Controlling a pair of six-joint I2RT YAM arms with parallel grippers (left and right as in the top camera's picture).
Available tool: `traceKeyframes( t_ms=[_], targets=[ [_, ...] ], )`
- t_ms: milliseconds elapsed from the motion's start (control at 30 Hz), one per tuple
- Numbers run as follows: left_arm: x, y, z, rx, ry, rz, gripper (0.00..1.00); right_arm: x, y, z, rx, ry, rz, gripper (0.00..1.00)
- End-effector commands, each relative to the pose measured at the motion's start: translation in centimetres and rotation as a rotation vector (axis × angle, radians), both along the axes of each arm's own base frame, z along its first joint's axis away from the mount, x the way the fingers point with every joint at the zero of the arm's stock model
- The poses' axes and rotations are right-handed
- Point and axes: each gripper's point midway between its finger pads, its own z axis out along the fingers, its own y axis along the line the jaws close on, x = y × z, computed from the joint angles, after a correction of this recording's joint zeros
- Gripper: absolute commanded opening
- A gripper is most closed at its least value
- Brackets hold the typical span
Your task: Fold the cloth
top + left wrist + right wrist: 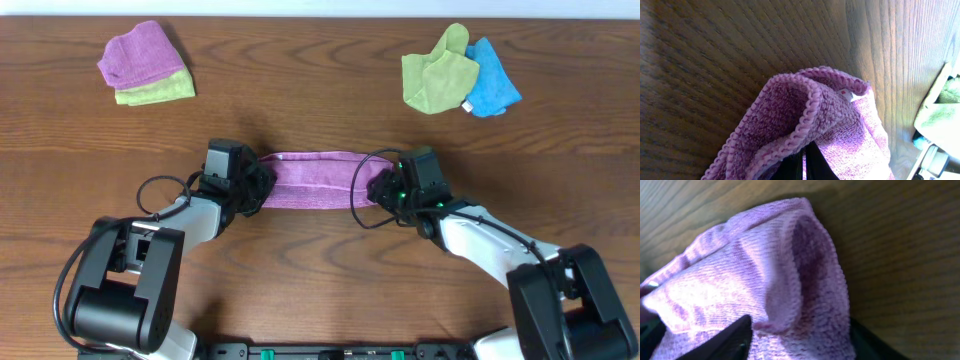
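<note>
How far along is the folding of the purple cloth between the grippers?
One fold looks done: the cloth is a narrow, doubled band. In hand: the left gripper pinches one end of it, and the right gripper is closing on the other. Left: probably a second fold, end to end, then release.

The surface (pixel 320 110) is brown wood with the grain running left to right. At the centre of the frame the cloth (pixel 312 180), purple, lies on it as a narrow horizontal band. At upper left a second purple cloth (pixel 140 55) sits folded on top of a lime-green cloth (pixel 160 92). At upper right another lime-green cloth (pixel 438 78) partly overlaps a blue cloth (pixel 495 85), which has a small white tag at its lower edge.
</note>
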Motion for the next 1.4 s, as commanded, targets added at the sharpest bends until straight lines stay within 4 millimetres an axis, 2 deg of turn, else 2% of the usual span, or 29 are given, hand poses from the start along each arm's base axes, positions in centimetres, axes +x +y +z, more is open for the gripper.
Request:
traceKeyframes(
  t_ms=[0, 133, 233, 400, 633, 767, 900, 1200, 1367],
  targets=[
    [0.4, 0.0, -0.3, 0.016, 0.003, 0.007, 0.06, -0.7, -0.4, -1.6, -0.037, 0.045, -0.018, 0.49],
    [0.4, 0.1, -0.3, 0.016, 0.003, 0.007, 0.06, -0.4, -1.2, -1.9, -0.077, 0.034, -0.041, 0.27],
    [0.4, 0.1, -0.3, 0.016, 0.003, 0.007, 0.06, 0.6, -1.2, -1.4, -0.102, -0.024, -0.016, 0.01],
    [0.4, 0.0, -0.2, 0.011, 0.004, 0.003, 0.06, 1.8, 0.3, -0.1, -0.038, -0.098, 0.035, 0.01],
    [0.4, 0.0, -0.2, 0.015, 0.002, 0.003, 0.06, 2.0, 2.0, 2.0, 0.031, -0.151, 0.104, 0.01],
    [0.4, 0.1, -0.2, 0.016, 0.001, 0.005, 0.06, 2.5, 2.4, 5.5, 0.041, -0.257, 0.137, 0.02],
    [0.7, 0.0, 0.0, 0.017, -0.007, 0.006, 0.06, 2.6, 2.7, 7.8, 0.069, -0.311, 0.146, 0.01],
    [1.7, -0.2, 0.9, 0.020, -0.043, -0.008, 0.06, 1.8, 7.4, 10.4, 0.121, -0.413, 0.274, 0.01],
    [1.4, -0.1, 0.7, 0.027, -0.030, -0.014, 0.06, 1.6, 9.0, 11.0, 0.112, -0.437, 0.325, 0.01]
  ],
)
